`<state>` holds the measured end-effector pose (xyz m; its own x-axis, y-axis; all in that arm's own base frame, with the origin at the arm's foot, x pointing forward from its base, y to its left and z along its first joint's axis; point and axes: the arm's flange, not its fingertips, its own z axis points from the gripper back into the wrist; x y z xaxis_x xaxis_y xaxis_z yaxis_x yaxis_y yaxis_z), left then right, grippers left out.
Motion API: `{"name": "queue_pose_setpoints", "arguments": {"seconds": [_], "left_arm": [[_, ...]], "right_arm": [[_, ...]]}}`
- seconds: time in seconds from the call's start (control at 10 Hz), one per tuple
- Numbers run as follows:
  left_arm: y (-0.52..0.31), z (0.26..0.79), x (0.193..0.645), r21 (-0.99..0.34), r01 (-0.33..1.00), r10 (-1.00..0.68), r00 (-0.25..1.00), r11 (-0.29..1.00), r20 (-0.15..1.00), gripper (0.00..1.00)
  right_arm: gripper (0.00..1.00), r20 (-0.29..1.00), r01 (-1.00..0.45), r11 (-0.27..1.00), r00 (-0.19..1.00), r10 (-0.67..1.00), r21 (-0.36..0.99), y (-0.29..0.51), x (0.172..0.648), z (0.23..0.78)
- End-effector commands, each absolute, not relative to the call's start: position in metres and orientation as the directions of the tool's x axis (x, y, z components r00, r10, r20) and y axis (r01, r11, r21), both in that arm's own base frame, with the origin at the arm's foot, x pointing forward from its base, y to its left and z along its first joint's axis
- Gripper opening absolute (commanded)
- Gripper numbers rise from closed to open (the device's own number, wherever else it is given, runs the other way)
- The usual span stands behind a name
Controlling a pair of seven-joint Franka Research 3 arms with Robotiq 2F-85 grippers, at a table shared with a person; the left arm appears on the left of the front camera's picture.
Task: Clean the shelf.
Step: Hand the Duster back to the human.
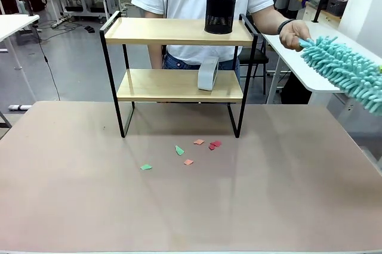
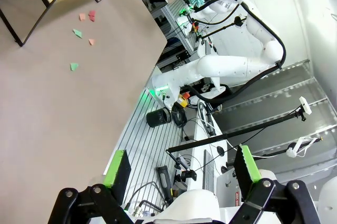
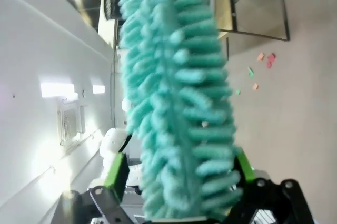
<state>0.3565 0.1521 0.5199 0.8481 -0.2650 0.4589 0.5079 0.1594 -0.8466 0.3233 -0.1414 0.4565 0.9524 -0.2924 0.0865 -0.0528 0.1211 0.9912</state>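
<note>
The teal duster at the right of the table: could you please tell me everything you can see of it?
The duster is a long head of thick teal chenille-like fingers, soft and fluffy in look. In the front view it slants from the person's hand, which touches its far tip, down toward the picture's right edge, held in the air over a white side table. In the right wrist view its near end sits between the right gripper and its green pads. No handle can be made out.

Shelf [image 1: 179, 30] at table [image 1: 286, 206] far middle, mesh cup [image 1: 220, 11] on top board right, tape roll [image 1: 208, 74] on lower board right, paper scraps [image 1: 191, 149] on table before shelf, duster [image 1: 346, 72] off right.
</note>
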Motion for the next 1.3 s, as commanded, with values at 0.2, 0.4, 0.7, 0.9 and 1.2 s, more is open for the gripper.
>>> {"name": "queue_pose_setpoints", "arguments": {"seconds": [0.2, 0.4, 0.7, 0.9, 1.2], "left_arm": [[0.155, 0.520, 0.354, -0.838, 0.523, -0.277, 0.837, 0.152, 0.472, 1.00], [0.155, 0.520, 0.354, -0.838, 0.523, -0.277, 0.837, 0.152, 0.472, 1.00], [0.155, 0.520, 0.354, -0.838, 0.523, -0.277, 0.837, 0.152, 0.472, 1.00], [0.155, 0.520, 0.354, -0.838, 0.523, -0.277, 0.837, 0.152, 0.472, 1.00], [0.155, 0.520, 0.354, -0.838, 0.523, -0.277, 0.837, 0.152, 0.472, 1.00]], "right_arm": [[1.00, 0.190, -0.146, 0.202, 0.956, -0.225, 0.969, -0.089, 0.290, 0.515], [1.00, 0.155, -0.124, 0.240, 0.981, -0.116, 0.963, -0.015, 0.301, 0.529], [1.00, 0.081, -0.067, 0.145, 0.992, -0.097, 0.987, 0.067, 0.387, 0.504], [1.00, 0.047, -0.016, 0.219, 0.989, -0.138, 0.976, 0.075, 0.404, 0.501], [1.00, 0.073, -0.059, 0.192, 0.995, -0.068, 0.980, 0.084, 0.366, 0.495]]}}
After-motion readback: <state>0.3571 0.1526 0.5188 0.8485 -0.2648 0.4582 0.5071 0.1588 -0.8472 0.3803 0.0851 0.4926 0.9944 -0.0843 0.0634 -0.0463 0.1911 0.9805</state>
